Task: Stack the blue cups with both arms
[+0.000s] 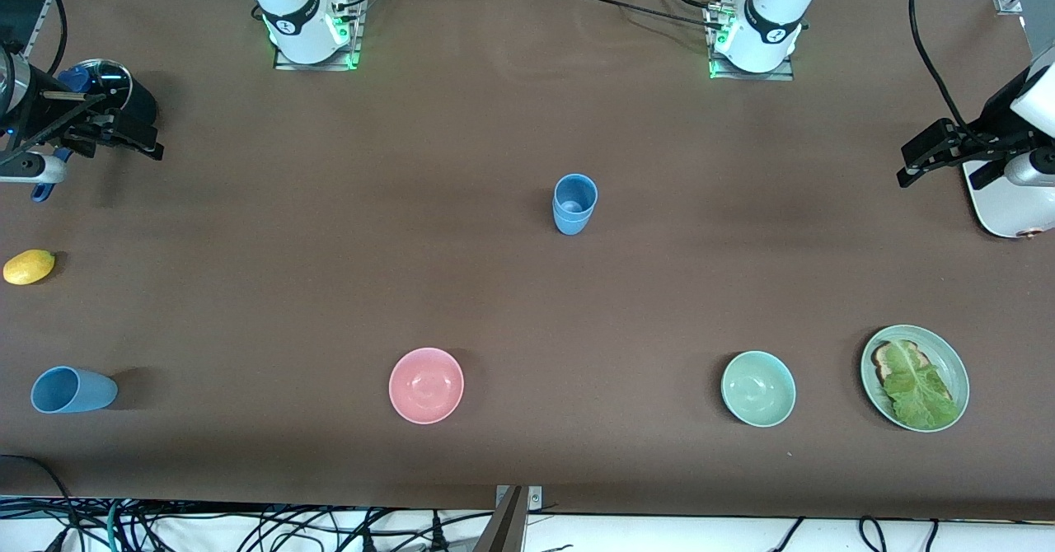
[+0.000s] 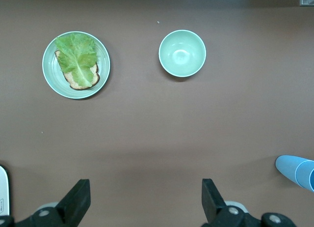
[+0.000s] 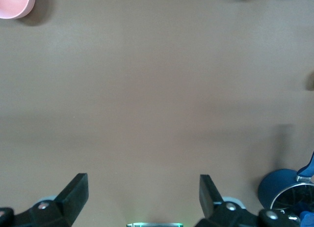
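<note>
The left hand (image 2: 144,207) hangs over bare worktop (image 1: 527,305) at the left arm's end, its two black fingers (image 2: 76,202) spread wide with nothing between them. The right hand (image 3: 143,202) hangs over the right arm's end of the worktop in the same way, fingers (image 3: 73,197) wide apart and empty. Both arms wait at the ends of the worktop, well apart from the cups. Near the middle stands a stack of blue cups (image 1: 574,203), one nested in another, upright. A single blue cup (image 1: 72,390) stands upright toward the right arm's end, nearer to the front camera. A lemon (image 1: 29,267) lies farther from that camera than this cup. A pink bowl (image 1: 426,385) and a green bowl (image 1: 758,388) sit nearer to the camera than the stack, the green bowl beside a green plate (image 1: 956,371) with toast and a lettuce leaf (image 1: 916,387). A dark-blue pot (image 3: 282,190) sits near the right hand.
</note>
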You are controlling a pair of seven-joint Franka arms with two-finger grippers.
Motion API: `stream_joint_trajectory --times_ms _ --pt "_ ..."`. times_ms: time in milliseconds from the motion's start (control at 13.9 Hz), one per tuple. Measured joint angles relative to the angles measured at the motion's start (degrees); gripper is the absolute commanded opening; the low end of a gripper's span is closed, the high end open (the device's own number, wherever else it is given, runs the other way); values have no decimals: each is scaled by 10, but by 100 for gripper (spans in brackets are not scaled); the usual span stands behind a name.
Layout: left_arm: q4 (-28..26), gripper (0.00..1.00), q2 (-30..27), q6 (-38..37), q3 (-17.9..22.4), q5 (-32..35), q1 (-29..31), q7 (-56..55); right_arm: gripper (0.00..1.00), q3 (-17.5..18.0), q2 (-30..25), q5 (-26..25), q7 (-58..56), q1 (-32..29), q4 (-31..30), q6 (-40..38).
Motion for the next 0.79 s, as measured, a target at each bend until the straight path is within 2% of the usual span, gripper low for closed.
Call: stream_joint_trajectory --times_ms 793 --pt "7 100 0 0 0 0 -2 0 100 0 0 0 0 0 0 0"
